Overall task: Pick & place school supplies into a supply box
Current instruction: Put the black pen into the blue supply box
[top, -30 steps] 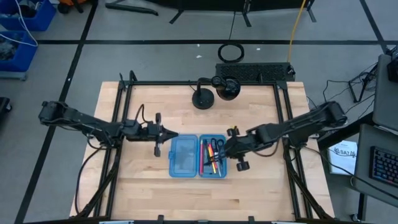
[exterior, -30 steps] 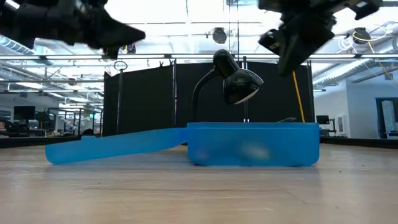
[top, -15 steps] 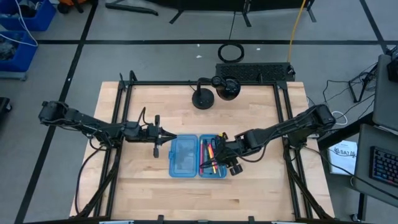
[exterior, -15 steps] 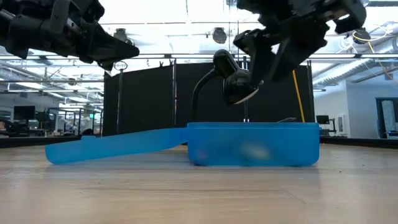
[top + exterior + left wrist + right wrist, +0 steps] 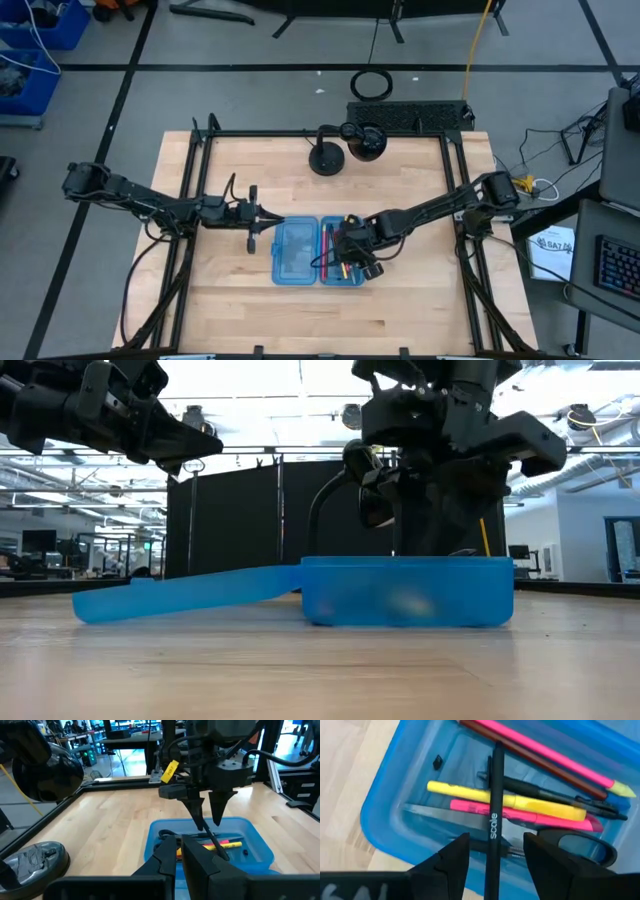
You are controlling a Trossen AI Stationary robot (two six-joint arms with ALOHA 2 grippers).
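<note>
A black desk lamp (image 5: 328,158) stands at the far side of the wooden table (image 5: 240,290). A blue bin (image 5: 35,30) sits on the grey floor.

Translucent blue supply box (image 5: 380,815), yellow pen (image 5: 505,800), pink pen (image 5: 540,751), black pen (image 5: 493,815), pale wood table (image 5: 400,300)

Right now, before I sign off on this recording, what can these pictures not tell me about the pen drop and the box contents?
- Low view: the supply box wall is cloudy, so its contents are hidden.
- High view: the right gripper covers part of the box; the supplies under it cannot be counted.
- Right wrist view: the black pen lies between open fingers; whether it rests on the pile or hangs is unclear. The scissors are partly cut off.
- Left gripper: nothing visible between its fingertips.
</note>
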